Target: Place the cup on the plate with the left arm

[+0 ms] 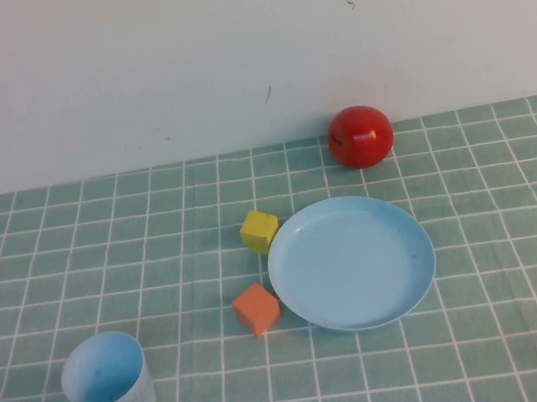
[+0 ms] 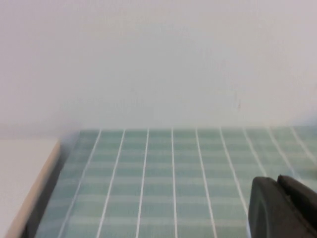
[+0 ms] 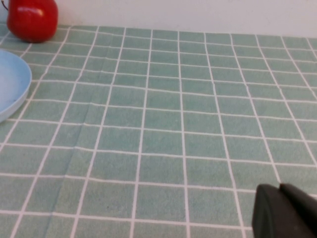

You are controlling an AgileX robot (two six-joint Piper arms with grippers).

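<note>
Nearest in the high view, the cup [image 1: 108,383] is seen upright, well apart from the plate [image 1: 350,261], while only a black edge of the left gripper [image 2: 282,208] and right gripper [image 3: 285,212] is shown by each wrist view, jaw opening undeterminable.

Brightness: even, soft, fairly bright in all three views.
Shadows: faint ones only, under the cup [image 1: 109,382], plate [image 1: 350,261] and red apple [image 1: 360,136].
Glare: small highlights on the apple's top.
Focus: left wrist view hazy; left gripper [image 2: 282,208] and right gripper [image 3: 285,212] are dark, blurred corner shapes.
</note>
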